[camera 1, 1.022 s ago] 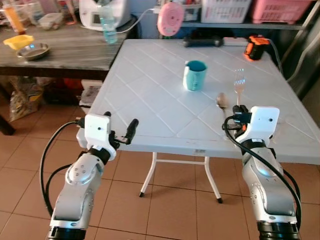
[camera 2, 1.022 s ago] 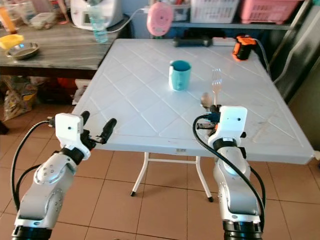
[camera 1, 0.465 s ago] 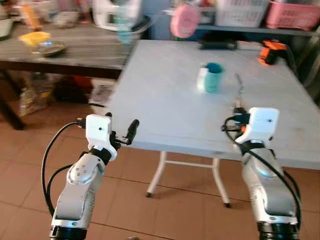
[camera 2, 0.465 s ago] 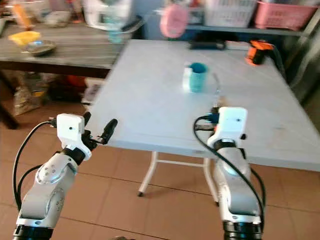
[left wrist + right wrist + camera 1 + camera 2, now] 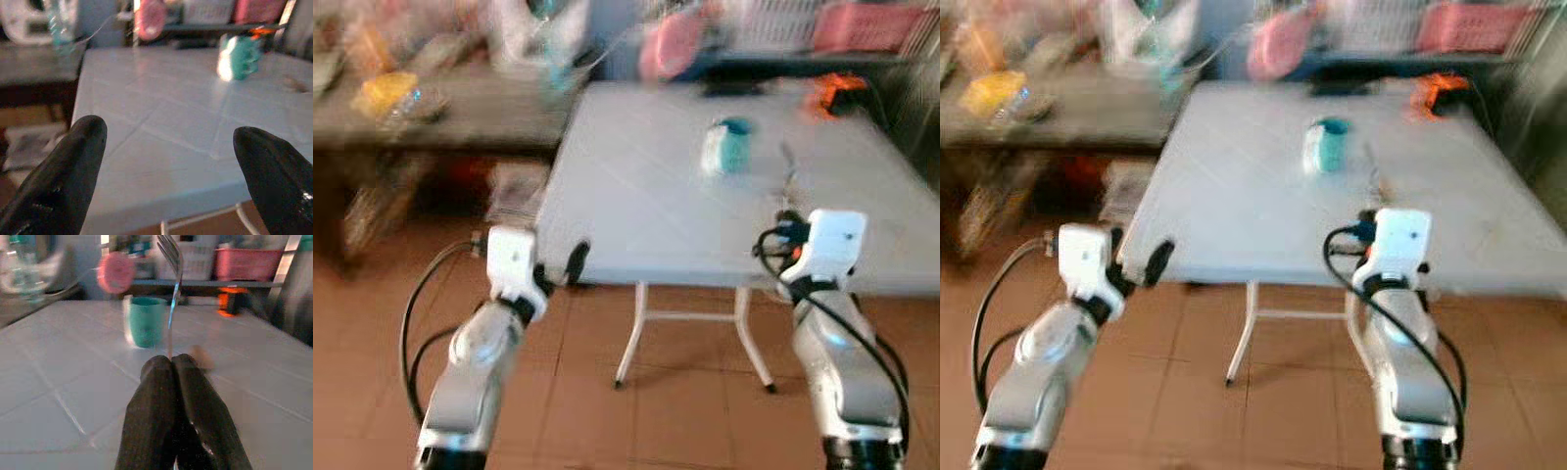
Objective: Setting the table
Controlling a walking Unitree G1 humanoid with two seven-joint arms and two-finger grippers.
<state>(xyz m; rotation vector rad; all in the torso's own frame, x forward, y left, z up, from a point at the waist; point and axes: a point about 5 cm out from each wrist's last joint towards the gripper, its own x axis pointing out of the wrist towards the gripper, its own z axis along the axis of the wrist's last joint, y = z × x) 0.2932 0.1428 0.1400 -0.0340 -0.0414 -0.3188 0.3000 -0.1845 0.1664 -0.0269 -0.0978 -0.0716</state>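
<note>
one wrist view shows right claw (image 5: pixel 172 363) pinching fork (image 5: pixel 170 264).

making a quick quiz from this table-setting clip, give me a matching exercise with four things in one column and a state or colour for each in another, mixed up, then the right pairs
Column A
1. fork
2. cup
3. left end effector
4. folding table

Column B
a. teal, standing on the table top
b. fingers spread apart, nothing between them
c. pale blue-white top on white legs
d. clamped upright in the right end effector, tines up

Pairs: 1-d, 2-a, 3-b, 4-c
</note>
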